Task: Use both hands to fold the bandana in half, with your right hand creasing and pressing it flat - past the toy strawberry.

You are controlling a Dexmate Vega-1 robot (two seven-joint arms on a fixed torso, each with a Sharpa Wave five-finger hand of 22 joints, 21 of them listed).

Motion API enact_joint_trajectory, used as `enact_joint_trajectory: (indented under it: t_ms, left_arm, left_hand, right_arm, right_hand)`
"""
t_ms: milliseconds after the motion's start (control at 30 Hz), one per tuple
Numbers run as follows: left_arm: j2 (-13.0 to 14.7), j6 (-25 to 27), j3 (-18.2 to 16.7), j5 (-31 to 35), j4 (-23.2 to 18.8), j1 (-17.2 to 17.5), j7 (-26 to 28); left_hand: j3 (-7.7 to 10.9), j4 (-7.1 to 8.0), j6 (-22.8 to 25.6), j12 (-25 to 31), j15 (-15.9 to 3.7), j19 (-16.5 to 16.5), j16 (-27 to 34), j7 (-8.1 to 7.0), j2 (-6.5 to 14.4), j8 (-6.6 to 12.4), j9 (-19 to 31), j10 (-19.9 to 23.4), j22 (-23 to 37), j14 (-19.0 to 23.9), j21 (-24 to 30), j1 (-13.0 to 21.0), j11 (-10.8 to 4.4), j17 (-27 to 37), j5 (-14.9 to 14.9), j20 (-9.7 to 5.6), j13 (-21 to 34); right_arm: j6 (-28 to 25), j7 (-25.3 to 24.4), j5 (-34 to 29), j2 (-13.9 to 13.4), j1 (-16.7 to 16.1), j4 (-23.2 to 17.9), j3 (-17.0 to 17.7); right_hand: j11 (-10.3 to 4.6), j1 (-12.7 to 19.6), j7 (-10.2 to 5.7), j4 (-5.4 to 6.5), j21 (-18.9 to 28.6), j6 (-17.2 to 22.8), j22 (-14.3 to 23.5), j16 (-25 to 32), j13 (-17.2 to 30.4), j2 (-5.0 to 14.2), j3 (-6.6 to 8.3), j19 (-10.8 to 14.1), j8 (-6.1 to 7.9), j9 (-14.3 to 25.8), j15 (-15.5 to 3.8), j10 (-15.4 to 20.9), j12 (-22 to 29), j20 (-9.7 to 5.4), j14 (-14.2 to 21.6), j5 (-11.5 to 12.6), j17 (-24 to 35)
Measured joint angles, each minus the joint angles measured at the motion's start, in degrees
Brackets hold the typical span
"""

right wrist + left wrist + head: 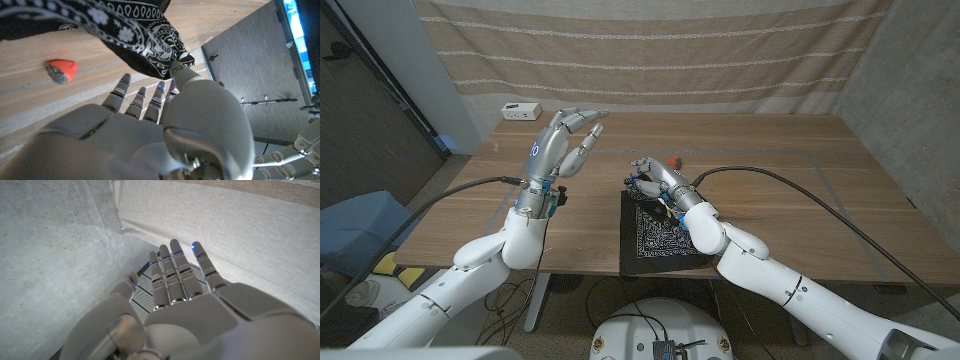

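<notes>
Near table edge, head view: black bandana (pixel 654 236) with white paisley print lies on the wooden table (pixel 790 190), its near edge at the table's front edge. The right forearm crosses over its right part.

Right hand (pixel 656 181) sits at the bandana's far edge. In the right wrist view the right hand (pixel 150 107) pinches a corner of the cloth (pixel 150 37) between thumb and a finger; the remaining fingers (pixel 121 89) are extended and slightly apart. The lifted cloth hangs in a fold off the tabletop.

Toy strawberry (pixel 61 70): red, lying on bare wood, apart from the cloth in the wrist view. In the head view only a small red spot (pixel 677 161) is visible just beyond the right hand; too small for detail.

Left hand (pixel 563 143) is raised above the table, well left of the bandana, fingers partly curled, holding nothing. Left wrist view confirms: fingers (pixel 176 267) partly curled, nothing between them.

Far edge of table, left: small white box (pixel 521 110). Behind the table hangs a striped beige curtain (pixel 650 50).
</notes>
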Motion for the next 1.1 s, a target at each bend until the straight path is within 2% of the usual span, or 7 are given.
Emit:
enact_joint_trajectory:
  t_ms: [200,433,533,667,833,1033,1100]
  left_arm:
    - [-0.98,-1.25,-0.09,-0.72,1.01,-0.25,0.20]
    - [-1.81,-2.40,-0.06,-1.85,2.02,-0.78,-0.56]
    - [-2.19,-2.59,0.09,-2.22,2.49,-1.01,-1.06]
    - [-2.48,-2.61,0.26,-3.04,2.92,-1.19,-2.53]
    - [-2.42,-1.97,0.28,-4.47,3.02,-1.21,-4.96]
    - [-1.73,-0.16,0.19,-7.18,3.02,-0.90,-9.15]
    - [-1.06,0.96,-0.20,-8.37,2.75,-0.34,-11.01]
  left_hand:
    - [0.22,0.22,-0.40,0.00,0.00,-0.22,-0.34,-0.22,0.00,0.00,0.00,-0.25,0.00,0.00,0.00,0.00,0.26,-0.05,0.00,0.23,0.00]
    - [0.27,0.61,-0.71,0.00,0.00,-0.22,-0.55,-0.53,0.15,0.00,-0.05,-0.47,0.00,0.01,0.00,-0.15,0.04,-0.05,0.00,0.22,-0.01]
    - [0.41,0.90,-1.24,-0.35,0.10,-0.33,-0.72,-0.67,0.15,0.00,-0.27,-0.68,0.01,-0.38,0.00,-0.15,0.07,-0.15,0.00,0.34,-0.01]
    - [0.55,0.54,-2.54,-1.14,0.27,-1.04,-1.31,-1.40,-0.25,-0.22,-0.27,-2.45,0.01,-2.11,0.00,-0.55,-0.20,-0.32,0.00,0.43,-0.01]
    - [-0.15,-0.17,-4.72,-2.07,0.96,-1.90,-2.48,-2.11,-1.55,-0.44,-0.26,-4.58,-0.27,-4.25,0.00,-0.88,0.03,-0.58,0.00,0.83,-0.10]
    - [-0.26,-0.28,-5.52,-2.46,1.53,-2.49,-2.85,-1.86,-2.16,-0.44,-0.54,-5.47,-0.26,-4.82,0.00,-1.39,0.15,-0.85,0.00,1.05,-0.16]
    - [-0.66,-0.31,-5.52,-2.46,1.34,-2.99,-2.88,-1.86,-2.21,-0.44,-0.54,-5.48,-0.26,-5.24,0.00,-1.43,0.15,-0.85,0.00,1.11,-0.16]
  right_arm:
    - [8.26,6.34,11.35,-1.59,0.02,2.62,3.34]
    - [17.33,9.13,23.74,-2.47,-1.79,5.20,7.26]
    - [19.46,8.73,25.88,-2.48,-2.78,5.58,8.57]
    - [21.12,5.83,26.85,-2.73,-5.34,4.39,10.75]
    - [19.59,1.34,24.58,-3.50,-7.54,0.64,12.04]
    - [13.27,-6.64,17.76,-4.69,-9.45,-5.33,12.04]
    - [5.80,-11.07,10.33,-4.99,-9.60,-6.62,11.57]
  right_hand:
    - [4.71,-12.54,2.97,3.57,-0.22,-14.12,0.14,0.00,-0.16,-5.98,-8.54,-2.59,-3.04,-0.14,2.81,-6.08,0.22,3.02,-2.53,-0.04,0.10]
    - [5.92,-20.34,4.84,6.85,-0.12,-17.85,0.14,0.46,-0.16,-7.23,-12.27,-3.28,-2.55,-0.14,3.49,-7.69,0.91,3.26,-3.21,0.18,0.61]
    - [6.10,-20.52,5.68,6.72,0.63,-16.99,0.18,1.32,-0.15,-5.62,-12.13,-1.95,-1.93,-0.14,2.86,-5.76,1.69,2.25,-1.32,0.66,0.64]
    - [5.23,-17.02,5.14,4.43,1.81,-15.67,0.18,1.99,-0.15,-2.13,-9.82,1.15,-1.51,-0.40,1.66,-4.12,2.05,1.02,0.70,0.81,0.47]
    - [4.58,-14.75,4.73,2.50,2.39,-14.85,0.18,2.61,-0.15,-0.96,-9.06,3.42,-1.30,-0.40,0.30,-3.05,2.24,-0.31,2.24,0.36,0.46]
    - [3.87,-13.00,4.30,1.11,2.77,-13.62,0.18,2.61,-0.15,-1.21,-8.74,4.32,-1.08,-0.40,0.21,-2.33,2.24,-0.42,2.94,0.36,0.20]
    - [3.87,-12.94,4.21,1.01,2.77,-13.52,0.18,2.61,-0.15,-1.15,-8.71,4.32,-1.08,-0.40,0.21,-2.34,2.24,-0.42,2.94,0.36,0.20]
